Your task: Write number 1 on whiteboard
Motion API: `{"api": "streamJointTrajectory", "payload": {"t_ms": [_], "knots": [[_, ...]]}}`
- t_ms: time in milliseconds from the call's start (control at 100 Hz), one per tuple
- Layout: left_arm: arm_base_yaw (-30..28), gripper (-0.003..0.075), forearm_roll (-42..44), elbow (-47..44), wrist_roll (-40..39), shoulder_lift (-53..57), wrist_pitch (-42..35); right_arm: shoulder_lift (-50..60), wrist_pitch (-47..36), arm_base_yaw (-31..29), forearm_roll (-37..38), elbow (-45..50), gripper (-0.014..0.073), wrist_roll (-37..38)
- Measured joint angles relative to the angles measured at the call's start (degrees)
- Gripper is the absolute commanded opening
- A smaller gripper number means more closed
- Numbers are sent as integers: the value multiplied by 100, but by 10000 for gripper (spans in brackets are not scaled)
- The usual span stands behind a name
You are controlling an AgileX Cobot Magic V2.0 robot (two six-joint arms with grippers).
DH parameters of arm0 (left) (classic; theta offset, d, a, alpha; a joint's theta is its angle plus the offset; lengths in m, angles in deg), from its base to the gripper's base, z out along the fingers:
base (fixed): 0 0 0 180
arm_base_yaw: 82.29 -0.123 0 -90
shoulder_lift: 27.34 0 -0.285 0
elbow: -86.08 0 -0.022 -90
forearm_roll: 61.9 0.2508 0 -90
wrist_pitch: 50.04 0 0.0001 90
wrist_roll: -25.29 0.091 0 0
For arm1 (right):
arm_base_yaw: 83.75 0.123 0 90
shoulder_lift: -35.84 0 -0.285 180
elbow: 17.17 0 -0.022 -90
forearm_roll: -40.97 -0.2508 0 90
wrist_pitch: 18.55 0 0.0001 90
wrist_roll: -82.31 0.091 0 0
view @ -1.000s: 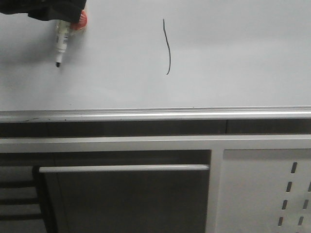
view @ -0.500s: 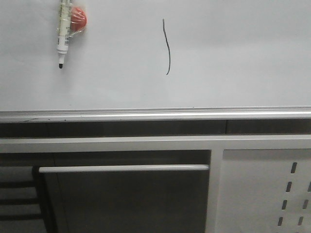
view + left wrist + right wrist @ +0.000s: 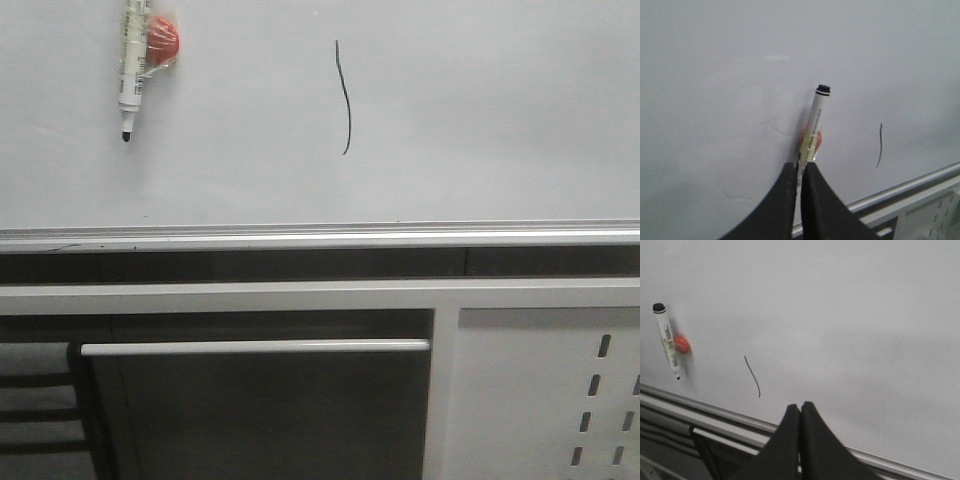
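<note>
- The whiteboard [image 3: 480, 120] fills the top half of the front view, and its silver edge strip [image 3: 320, 237] runs along the near side.
- The number 1 [image 3: 345, 97] is drawn on it: a thin black line, slightly curved, roughly mid-board and a bit right of center.
- Well to the left of that stroke a white marker pen [image 3: 131, 62] lies flat on the board, black tip toward the edge strip, with a small red blob [image 3: 164, 40] stuck right beside the barrel.
- Left gripper [image 3: 800, 170] hangs just off the marker's writing tip; its fingers are nearly together and there's nothing between them, the pen sits loose on the board.
- Right gripper [image 3: 800, 410] hovers over the board near the edge strip, fingers pressed together, empty.
- Below the board there's a white metal panel [image 3: 545, 395] with slanted slots, lower right in the front view.
</note>
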Motion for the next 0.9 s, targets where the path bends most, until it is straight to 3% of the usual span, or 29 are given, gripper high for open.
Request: {"api": "streamJointTrajectory", "payload": {"t_ms": [370,900], "knots": [[0,-20,-138,-928,0,1821,90,2426,-278,-13,-127,1699,-69,0],[0,-20,-181,-965,0,2014,90,2625,-278,-13,-140,1963,-69,12]]}}
